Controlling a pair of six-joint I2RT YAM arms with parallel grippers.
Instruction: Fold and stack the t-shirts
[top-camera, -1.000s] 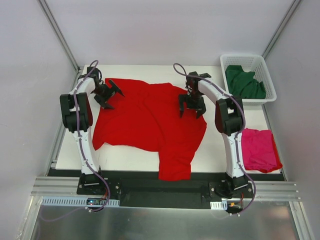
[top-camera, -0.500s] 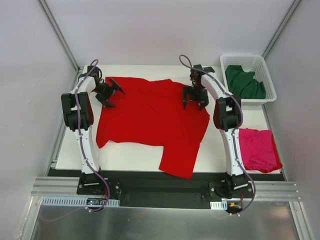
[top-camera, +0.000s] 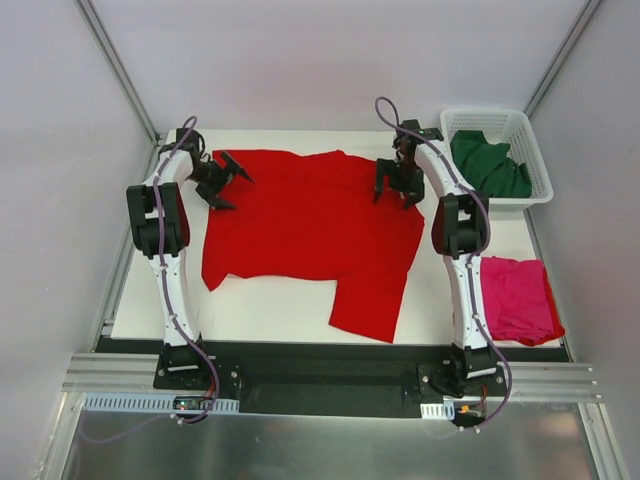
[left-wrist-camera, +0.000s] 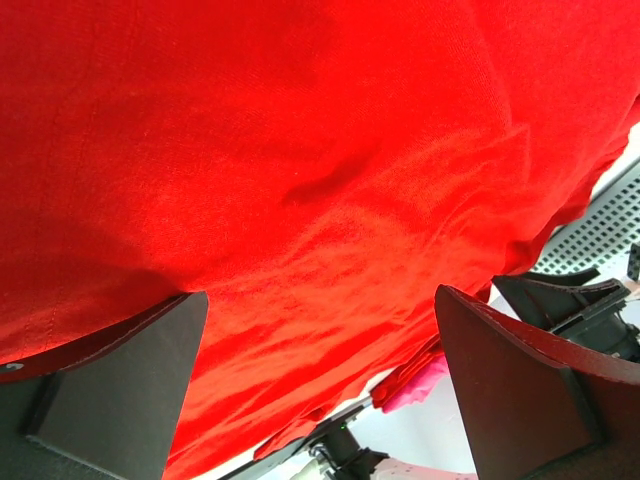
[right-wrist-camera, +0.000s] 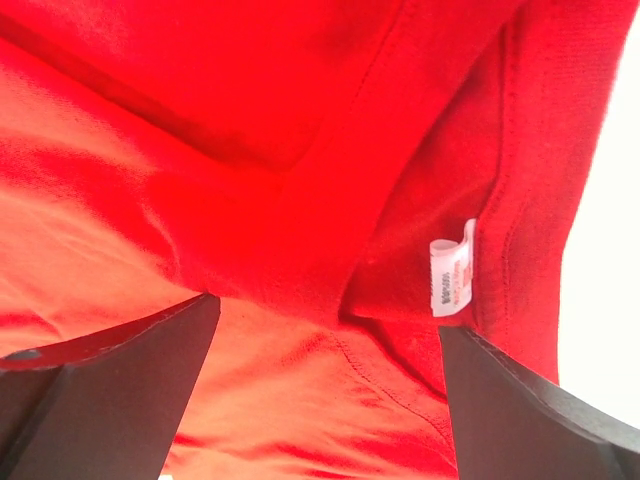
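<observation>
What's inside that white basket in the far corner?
A dark green t-shirt lies bunched up in the white basket. Anything beneath the shirt is covered, so I cannot tell.
</observation>
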